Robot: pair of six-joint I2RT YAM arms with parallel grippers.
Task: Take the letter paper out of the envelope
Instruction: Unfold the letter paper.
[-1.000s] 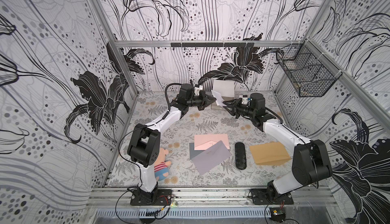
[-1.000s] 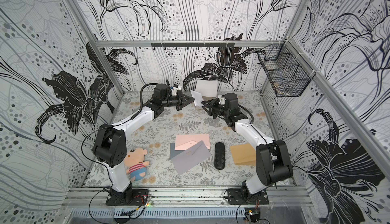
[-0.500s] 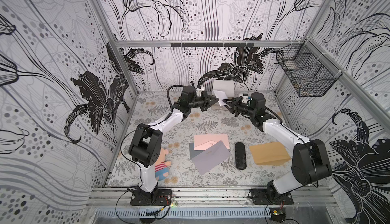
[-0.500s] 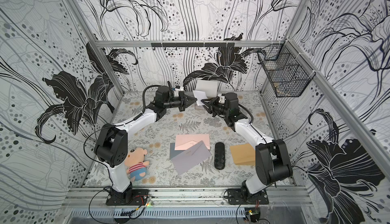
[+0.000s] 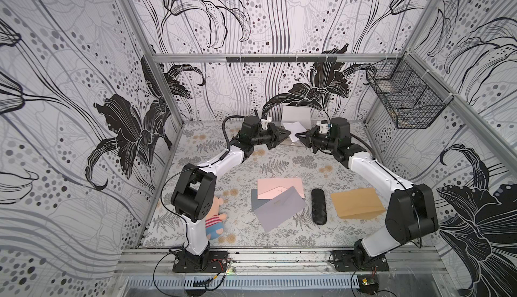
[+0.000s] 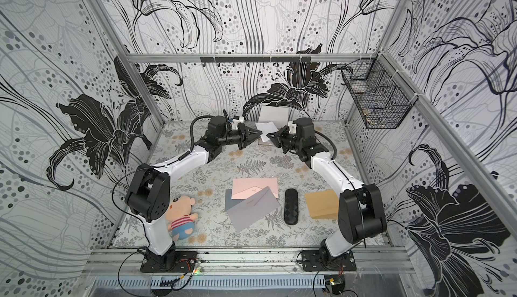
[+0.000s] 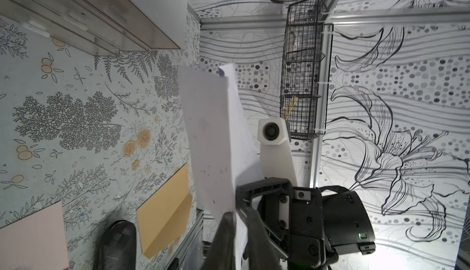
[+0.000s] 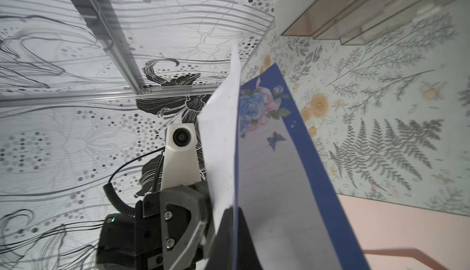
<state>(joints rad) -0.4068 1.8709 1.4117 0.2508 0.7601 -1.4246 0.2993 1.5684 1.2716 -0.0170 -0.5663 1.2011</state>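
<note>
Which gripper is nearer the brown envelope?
Right. The right gripper holds the letter paper at the back, toward the brown envelope; the left gripper faces it from the paper's far side.

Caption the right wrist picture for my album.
Folded letter paper, blue flowered border showing, pinched in the right gripper.

- The letter paper (image 5: 294, 127) is thin, smooth, matt white paper. Its inner side (image 8: 274, 179) is printed with a dark blue edge and flowers.
- The pink envelope (image 5: 275, 188), grey envelope (image 5: 279, 211) and brown envelope (image 5: 355, 203) are flat matt paper.
- The glasses case is black with a bumpy diamond skin.
- The toy (image 5: 214, 223) at 7 o'clock on the table is soft cloth.
- The basket (image 5: 405, 97) at 2 o'clock is thin black metal wire.
- The frame bar (image 5: 190, 57) is dull silver metal.
- The table cover (image 5: 279, 167) is matt, with printed ferns.
- The stand (image 7: 101, 27) at 12 o'clock is clear, shiny plastic.
</note>
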